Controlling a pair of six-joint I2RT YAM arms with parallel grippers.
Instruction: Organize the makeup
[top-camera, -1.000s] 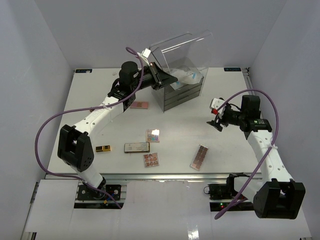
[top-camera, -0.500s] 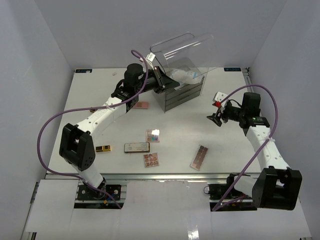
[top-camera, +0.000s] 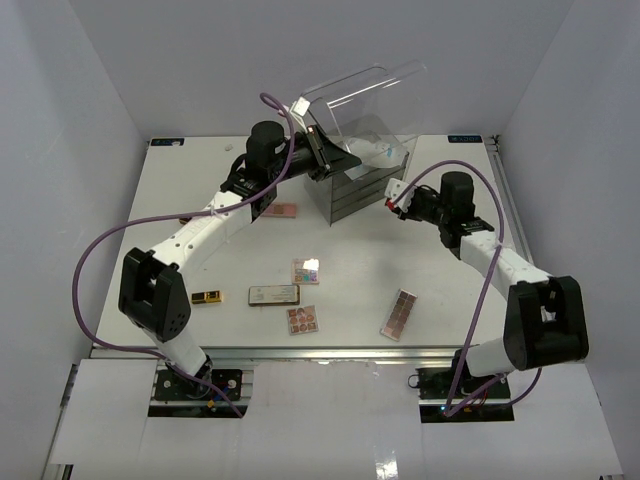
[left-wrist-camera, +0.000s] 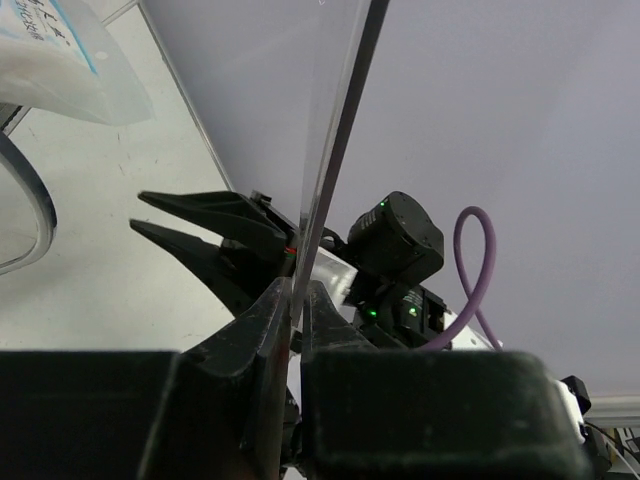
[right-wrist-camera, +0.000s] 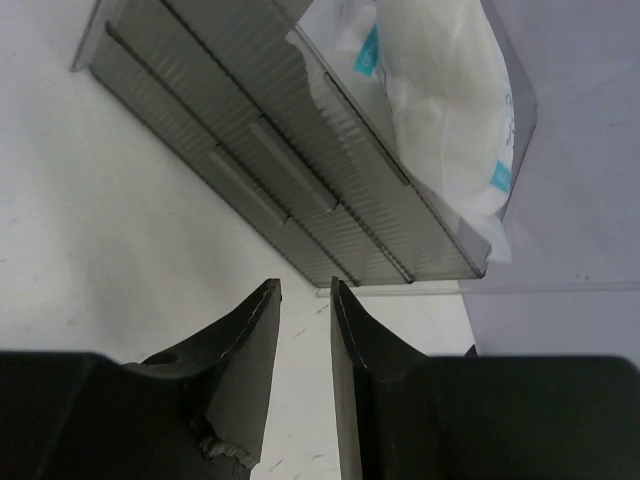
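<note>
Pink-and-brown eyeshadow palettes (top-camera: 305, 271), a grey compact (top-camera: 274, 294) and a black-gold tube (top-camera: 207, 296) lie scattered on the white table (top-camera: 450, 290), white-and-blue packets (right-wrist-camera: 450, 110) fill the top compartment of the clear drawer box (top-camera: 355, 195), whose raised lid (top-camera: 360, 95) the left gripper (left-wrist-camera: 295, 290) pinches, and the right gripper (right-wrist-camera: 305, 290) hangs barely parted, empty.

Drawer box (right-wrist-camera: 270, 180), raised lid (top-camera: 370, 90) before right gripper (right-wrist-camera: 305, 290)

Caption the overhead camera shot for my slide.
Left hand holds the clear lid of the drawer box open; right hand hovers by its drawers; palettes lie on the table.
</note>
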